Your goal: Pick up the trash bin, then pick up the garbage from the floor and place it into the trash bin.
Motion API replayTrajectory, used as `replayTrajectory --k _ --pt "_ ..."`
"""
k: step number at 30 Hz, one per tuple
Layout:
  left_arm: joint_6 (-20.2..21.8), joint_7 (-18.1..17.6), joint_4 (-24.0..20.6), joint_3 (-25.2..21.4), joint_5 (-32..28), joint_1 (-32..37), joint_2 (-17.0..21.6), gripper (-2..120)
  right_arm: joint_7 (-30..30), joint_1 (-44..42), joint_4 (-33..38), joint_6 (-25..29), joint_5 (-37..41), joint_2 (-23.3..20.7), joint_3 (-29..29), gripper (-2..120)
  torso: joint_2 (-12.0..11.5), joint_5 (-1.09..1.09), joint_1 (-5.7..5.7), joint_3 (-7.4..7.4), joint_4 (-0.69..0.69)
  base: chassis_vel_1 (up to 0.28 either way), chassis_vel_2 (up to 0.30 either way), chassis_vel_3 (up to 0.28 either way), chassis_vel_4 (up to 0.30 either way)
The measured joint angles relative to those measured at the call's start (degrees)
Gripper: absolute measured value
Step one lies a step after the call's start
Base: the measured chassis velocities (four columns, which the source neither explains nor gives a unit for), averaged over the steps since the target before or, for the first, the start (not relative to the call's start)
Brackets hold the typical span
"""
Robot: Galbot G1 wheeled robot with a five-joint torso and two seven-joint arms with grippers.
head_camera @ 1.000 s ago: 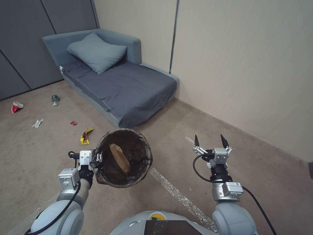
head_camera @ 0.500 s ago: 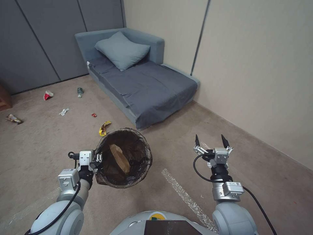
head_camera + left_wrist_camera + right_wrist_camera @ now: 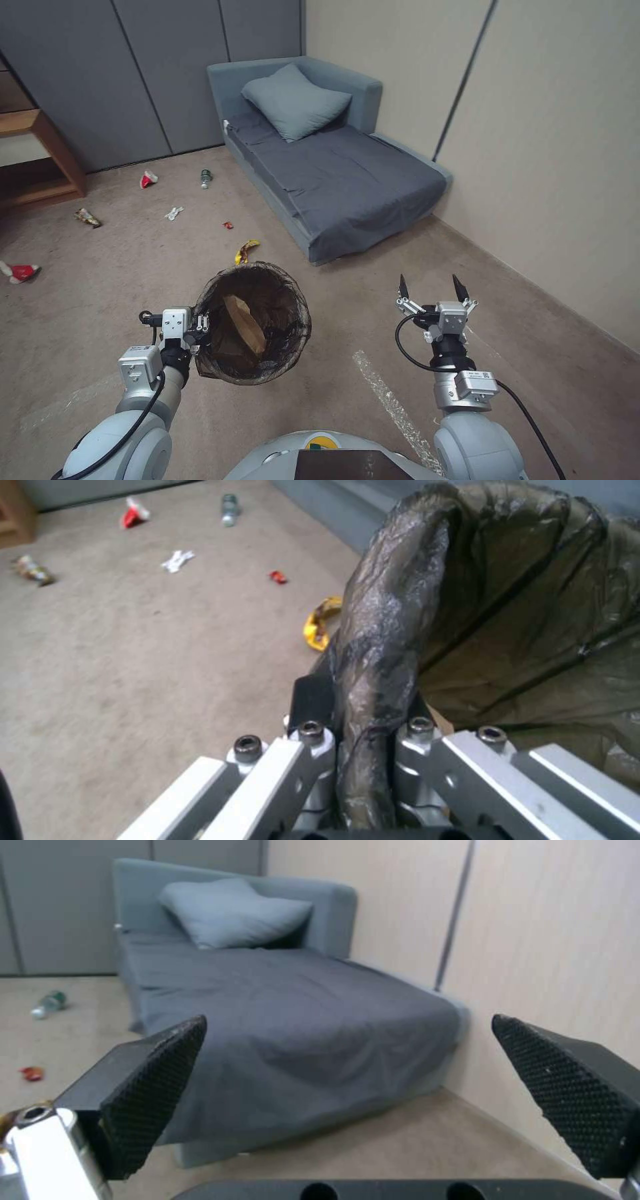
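The trash bin (image 3: 295,298), lined with a dark bag, hangs above the floor (image 3: 120,293) with a brown paper bag (image 3: 243,325) inside. My left gripper (image 3: 200,328) is shut on its near-left rim; the left wrist view shows the left gripper (image 3: 363,760) pinching the bag-covered rim (image 3: 393,605). Garbage lies beyond: a yellow wrapper (image 3: 245,251), a red scrap (image 3: 228,225), a white tissue (image 3: 174,213), a bottle (image 3: 206,177), two red-and-white cups (image 3: 148,179) (image 3: 20,272) and a gold wrapper (image 3: 87,217). My right gripper (image 3: 430,288) stands open in the air, holding nothing.
A grey sofa (image 3: 333,167) with a pillow (image 3: 295,100) fills the far corner against the beige wall (image 3: 567,167). A wooden shelf (image 3: 40,153) stands at the far left before grey panels. A pale tape strip (image 3: 393,410) crosses the carpet near my base.
The camera has swung left, so the whole scene slid right. The wooden shelf and more litter at the left came into view. Both arms hold the same pose.
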Motion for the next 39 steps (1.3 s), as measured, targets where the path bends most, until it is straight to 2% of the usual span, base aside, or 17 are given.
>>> replayTrajectory --k 22,39 --pt "-0.47 0.04 0.00 0.03 0.40 0.03 -0.08 5 1.77 0.42 -0.47 -1.03 0.28 -0.16 0.00 100 0.00 0.00 0.00 0.00 0.00 0.087 0.085 0.087 0.082" --pt "-1.99 0.02 0.00 0.13 1.63 0.41 -0.30 5 2.95 0.98 -0.37 -3.92 0.87 -0.31 -0.25 100 0.00 0.00 0.00 0.00 0.02 0.079 0.078 0.079 0.074"
